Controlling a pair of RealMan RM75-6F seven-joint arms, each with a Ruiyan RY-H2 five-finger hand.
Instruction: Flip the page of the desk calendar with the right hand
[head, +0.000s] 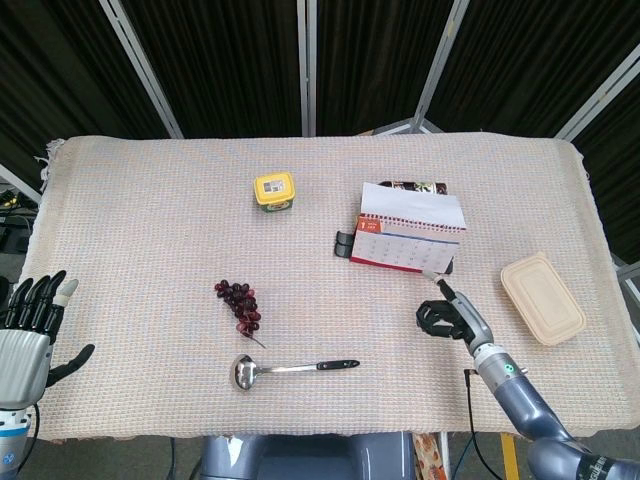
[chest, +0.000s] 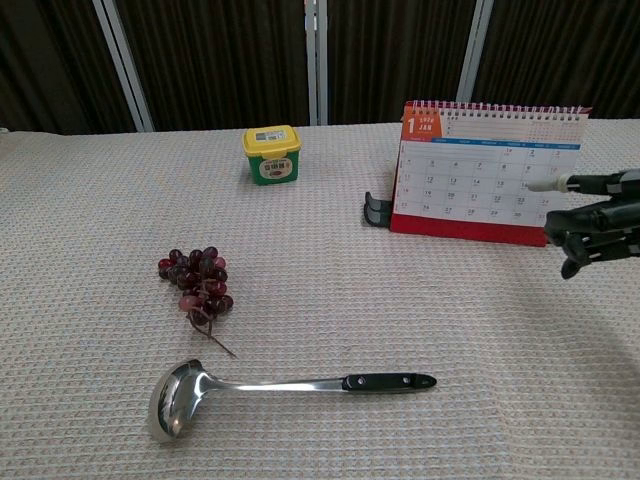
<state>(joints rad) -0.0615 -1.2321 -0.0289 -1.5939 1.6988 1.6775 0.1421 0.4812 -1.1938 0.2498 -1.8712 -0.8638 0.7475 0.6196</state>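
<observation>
Standing toward the 1 o'clock part of the desk (head: 150, 200), the desk calendar (head: 408, 244) rests upright on its dark base, its white date page facing the robot and a large "1" showing at the top corner in the chest view. The right hand (head: 445, 315) hovers just at the 5 o'clock side of the calendar, near its lower right corner. It holds nothing: one finger is stretched out toward the calendar's corner while the others are curled in underneath. From the head view the fingertip looks very near the base, but whether it touches cannot be told. In the chest view the same hand shows at the 3 o'clock edge of the frame, level with the lower half of the page.

The left hand (head: 28, 330) sits low at the 8 o'clock corner, off the desk's edge, fingers upright and apart, empty.

A yellow-lidded tub (head: 274, 190) stands at 11 o'clock, well apart from the calendar. A bunch of dark grapes (head: 240, 305) lies near the middle-left, and a steel ladle (head: 290, 369) with a black handle lies just at their 6 o'clock side, bowl pointing to 9 o'clock. A beige lidded box (head: 542, 298) lies at the 4 o'clock edge.
</observation>
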